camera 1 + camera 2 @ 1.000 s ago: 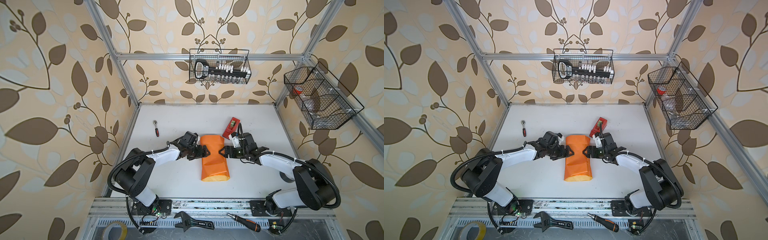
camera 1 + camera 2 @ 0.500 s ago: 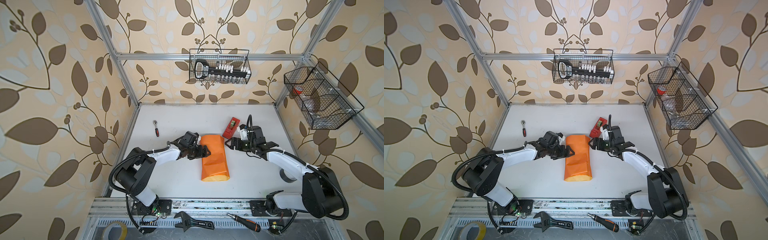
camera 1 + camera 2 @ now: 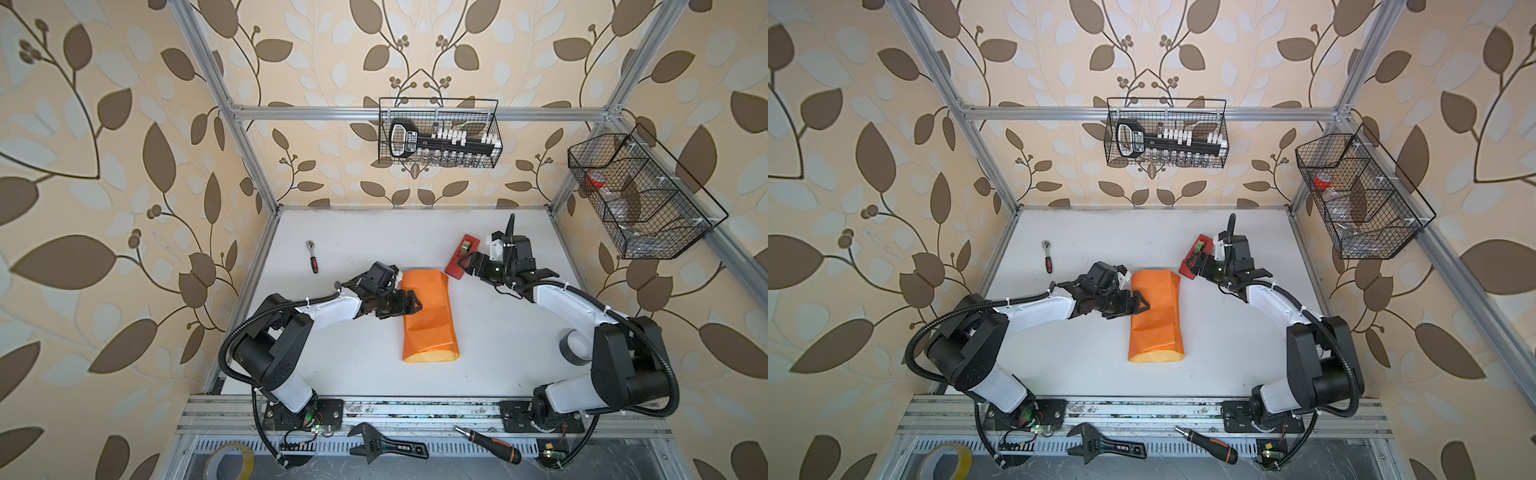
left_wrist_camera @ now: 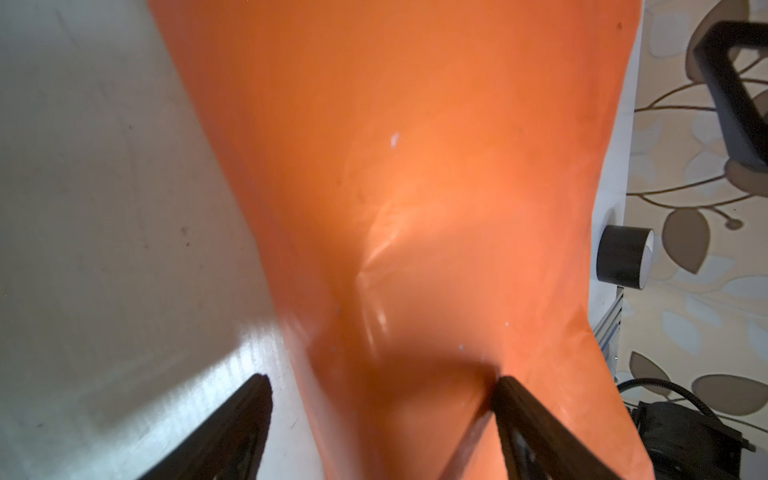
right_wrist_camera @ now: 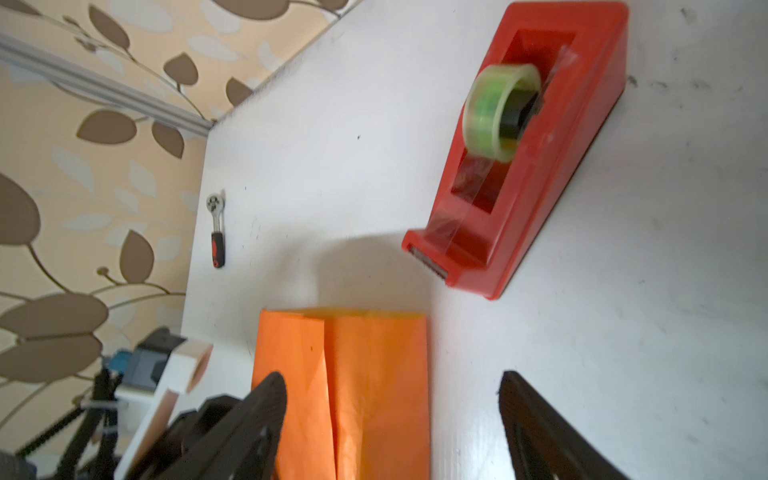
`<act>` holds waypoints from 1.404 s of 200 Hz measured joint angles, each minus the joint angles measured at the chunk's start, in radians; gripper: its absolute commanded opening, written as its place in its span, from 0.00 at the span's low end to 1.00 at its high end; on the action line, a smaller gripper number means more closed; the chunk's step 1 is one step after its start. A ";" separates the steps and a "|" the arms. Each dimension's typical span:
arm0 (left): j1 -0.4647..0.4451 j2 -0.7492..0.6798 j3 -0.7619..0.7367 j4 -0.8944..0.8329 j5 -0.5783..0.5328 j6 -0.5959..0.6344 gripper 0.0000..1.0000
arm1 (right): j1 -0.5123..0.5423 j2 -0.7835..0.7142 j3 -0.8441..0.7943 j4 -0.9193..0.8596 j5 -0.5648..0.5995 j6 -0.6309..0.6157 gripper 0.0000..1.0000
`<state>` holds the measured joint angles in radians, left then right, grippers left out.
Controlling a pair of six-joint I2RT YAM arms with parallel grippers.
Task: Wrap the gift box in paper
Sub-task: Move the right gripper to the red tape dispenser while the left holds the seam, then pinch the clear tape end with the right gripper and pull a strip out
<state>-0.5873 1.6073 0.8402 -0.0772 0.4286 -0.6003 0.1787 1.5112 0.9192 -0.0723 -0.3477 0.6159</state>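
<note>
Both top views look steeply down from the near side over my whole desk (image 3: 498, 332). My wrist cameras sit close, both catching the paper (image 4: 415, 166).

We find a wide free stretch on the white table (image 3: 357, 365) between the orange paper (image 3: 428, 320) and the back wall. At the far right the red tape dispenser (image 3: 465, 245) sits just beside the paper's corner, leaving only a narrow gap, and the right gripper (image 3: 464, 264) hangs at its near end. A ratchet (image 3: 312, 257) lies well clear at the far left; a grey tape roll (image 3: 575, 347) stands beside the right arm (image 3: 561, 299).
</note>
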 measured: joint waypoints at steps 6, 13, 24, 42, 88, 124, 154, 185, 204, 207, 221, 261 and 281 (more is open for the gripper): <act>0.000 0.000 0.000 0.000 0.000 0.000 0.85 | -0.003 0.019 0.013 0.008 0.000 0.010 0.74; 0.000 0.000 0.000 0.000 0.000 0.000 0.85 | -0.005 0.045 0.030 0.017 0.000 0.017 0.72; 0.000 0.000 0.000 0.000 0.000 0.000 0.85 | -0.007 0.084 0.055 0.029 0.000 0.035 0.69; 0.000 0.000 0.000 0.000 0.000 0.000 0.85 | -0.011 0.144 0.087 0.053 -0.003 0.053 0.64; 0.000 0.000 0.000 0.001 0.000 0.000 0.84 | -0.016 0.253 0.135 0.095 -0.023 0.093 0.56; 0.000 0.000 0.000 0.001 0.000 0.000 0.84 | -0.018 0.286 0.143 0.116 -0.030 0.114 0.53; 0.000 0.000 0.002 -0.001 0.000 0.000 0.84 | -0.018 0.312 0.143 0.143 -0.038 0.129 0.48; 0.000 0.000 0.002 -0.001 0.001 0.000 0.84 | -0.018 0.335 0.143 0.182 -0.055 0.162 0.40; 0.000 0.000 0.002 0.000 0.001 0.000 0.84 | -0.022 0.339 0.141 0.206 -0.056 0.185 0.35; 0.000 0.000 0.002 -0.001 0.001 0.000 0.84 | -0.022 0.339 0.140 0.210 -0.057 0.184 0.35; 0.000 0.000 0.002 -0.001 0.001 0.000 0.84 | -0.024 0.339 0.134 0.231 -0.056 0.200 0.32; 0.000 0.000 0.002 -0.001 0.001 0.000 0.84 | -0.025 0.340 0.101 0.271 -0.055 0.233 0.24; 0.000 0.000 0.002 -0.001 0.001 0.000 0.84 | -0.029 0.340 0.089 0.285 -0.053 0.244 0.20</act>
<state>-0.5873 1.6073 0.8421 -0.0780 0.4294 -0.6003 0.1493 1.8511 1.0080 0.2131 -0.4007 0.8597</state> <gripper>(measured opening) 0.841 0.218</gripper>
